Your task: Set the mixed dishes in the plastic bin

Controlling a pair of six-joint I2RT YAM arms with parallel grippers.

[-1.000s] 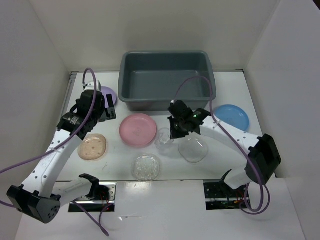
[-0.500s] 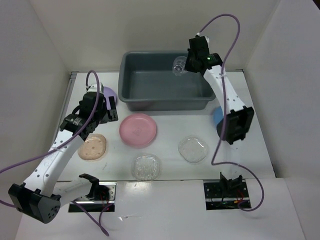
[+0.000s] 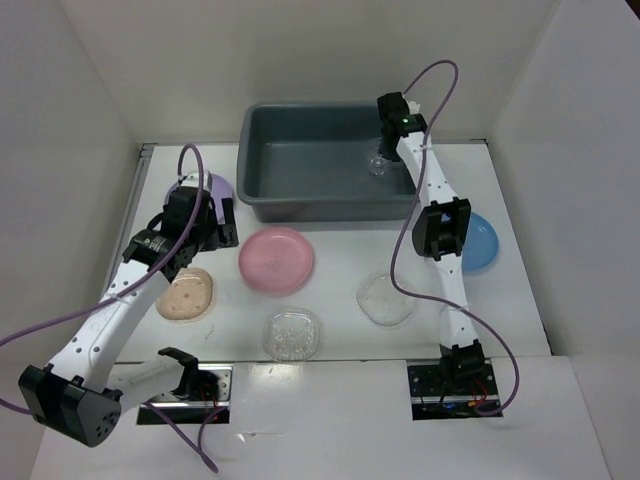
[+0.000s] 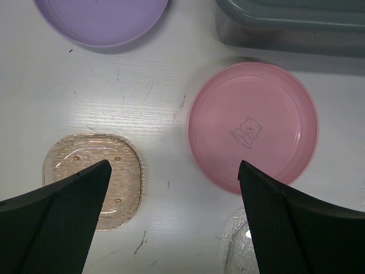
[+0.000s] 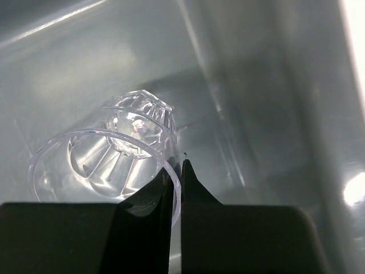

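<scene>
My right gripper [image 3: 383,152] is shut on the rim of the small clear cup [image 5: 108,157] and holds it inside the grey-blue plastic bin [image 3: 262,188], near its right wall; the cup also shows in the top view [image 3: 377,163]. My left gripper [image 4: 171,171] is open and empty, above the table between the peach squarish plate [image 4: 91,177] and the pink plate [image 4: 252,125]. The lilac plate [image 4: 102,20] lies behind it. Two clear textured dishes [image 3: 292,334] [image 3: 386,298] and the blue plate [image 3: 480,238] lie on the table.
White walls enclose the table on three sides. The right arm stretches from its base [image 3: 460,372] across the table to the bin. The bin wall [image 5: 274,85] is close to the right of the cup.
My right gripper took the clear cup from the table, carried it over the bin and has now lowered it inside. My left gripper has barely shifted.
</scene>
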